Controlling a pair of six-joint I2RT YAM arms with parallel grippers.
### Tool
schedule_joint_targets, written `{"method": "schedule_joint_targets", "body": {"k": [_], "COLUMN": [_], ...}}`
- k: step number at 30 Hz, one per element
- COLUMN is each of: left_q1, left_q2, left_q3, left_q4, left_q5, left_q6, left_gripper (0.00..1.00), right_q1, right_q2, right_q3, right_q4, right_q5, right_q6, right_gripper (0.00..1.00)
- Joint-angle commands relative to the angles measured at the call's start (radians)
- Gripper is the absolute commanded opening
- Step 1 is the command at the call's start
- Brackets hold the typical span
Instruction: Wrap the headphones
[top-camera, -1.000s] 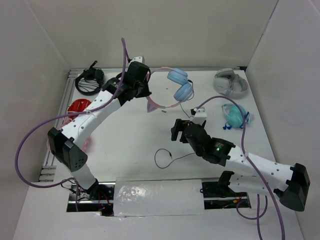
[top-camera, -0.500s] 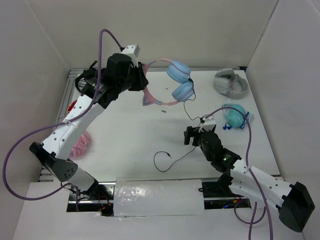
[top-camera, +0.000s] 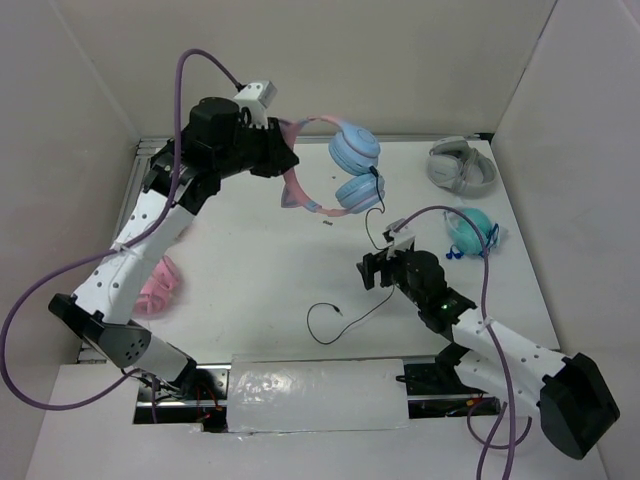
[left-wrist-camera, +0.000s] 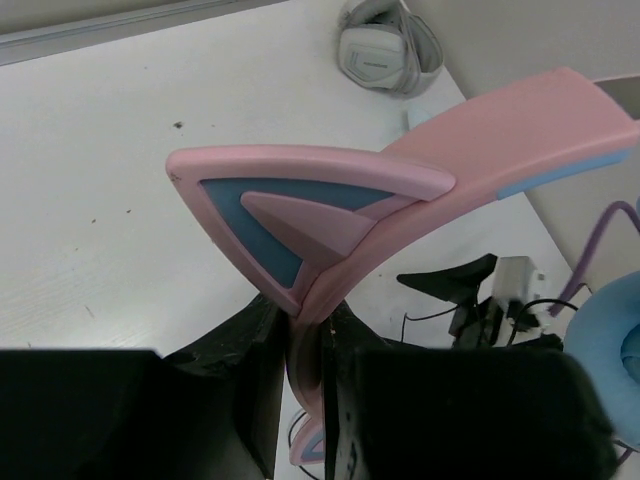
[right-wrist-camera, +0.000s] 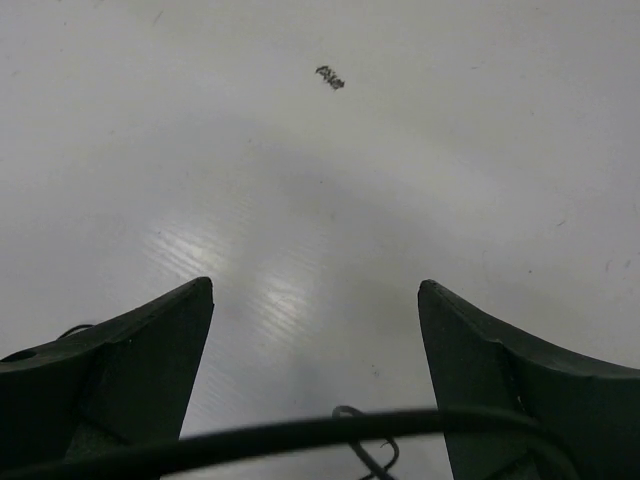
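over the last second my left arm has swung up and back toward the far left corner. it carries the over-ear headphones (top-camera: 355, 150), which have a thin pink cat-eared headband and light blue round ear cups, clear of the white table (top-camera: 250, 260). they now hang in the air near the back wall. their long thin black cable (top-camera: 325, 322) trails from the upper cup down to the table, where its free end lies in a loose loop near the front edge. my right arm has drawn in closer to that cable. i judge the wrapping has not begun: the cable hangs free, ready to be gathered.

my left gripper (left-wrist-camera: 305, 350) is clamped shut on the pink headband (left-wrist-camera: 400, 190), just below one cat ear. my right gripper (right-wrist-camera: 315, 290) stands wide apart, low over the table, and holds nothing. in the wrist view the cable crosses between its fingers (right-wrist-camera: 130, 340), close to the camera. i cannot tell whether it touches them.

grey-white headphones (top-camera: 460, 165) and turquoise headphones (top-camera: 468, 228) lie at the far right, close together.
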Motion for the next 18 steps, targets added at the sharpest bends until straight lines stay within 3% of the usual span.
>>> {"method": "schedule_joint_targets", "body": {"k": [1,7,15,18], "left_q1": [0.033,0.116,0.203,0.228], "left_q2": [-0.049,-0.030,0.023,0.038], "left_q3": [0.082,0.203,0.251,0.240], "left_q4": [0.102,0.063,0.062,0.059], "left_q5": [0.107,0.182,0.216,0.231], "left_q6": [-0.001,-0.004,-0.042,-0.065], "left_gripper": [0.00,0.00,0.00,0.00], "right_q1": [-0.006,-0.020,0.031,0.057], "right_q2": [0.042,0.062,-0.142,-0.219], "right_q3": [0.073,0.094,0.104,0.100], "right_q4": [0.026,-0.003,-0.170,-0.192], "right_q5": [-0.071,-0.137,-0.380,-0.294], "right_q6": [-0.038,-0.049,0.039,0.091], "right_gripper": [0.89,0.79,0.91,0.93]}}
